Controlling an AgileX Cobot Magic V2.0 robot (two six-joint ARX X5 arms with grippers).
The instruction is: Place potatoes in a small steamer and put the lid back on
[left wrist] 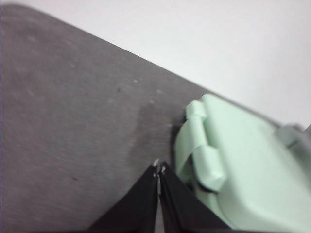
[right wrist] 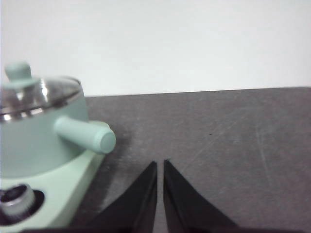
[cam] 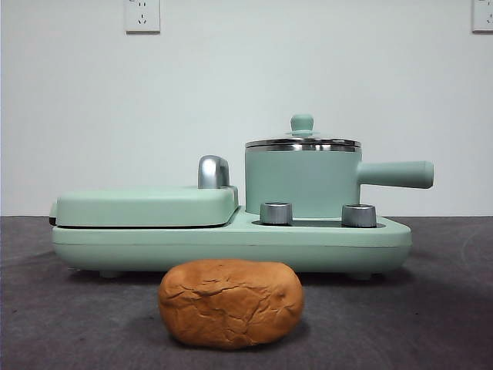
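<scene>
Potato [cam: 231,303]: one oval orange-brown lump, matte cracked skin, loaf-like — lies on the dark grey table [cam: 431,308] just in front of the mint appliance base [cam: 231,243]. Small steamer [cam: 302,183]: mint cylinder, shiny steel rim, straight side handle, seated on the base. Lid [cam: 302,141] sits on it — glass, steel-rimmed, mint knob. No legible writing. Left gripper [left wrist: 159,170] beside the flat griddle [left wrist: 243,170], jaws together, empty. Right gripper [right wrist: 160,165] near the pot handle, jaws nearly touching, empty.

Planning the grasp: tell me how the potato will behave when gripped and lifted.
The potato looks wide and rounded, so narrow jaws may slip off. Its flat-sitting base suggests it won't roll readily. The cracked matte skin probably offers decent friction.
</scene>
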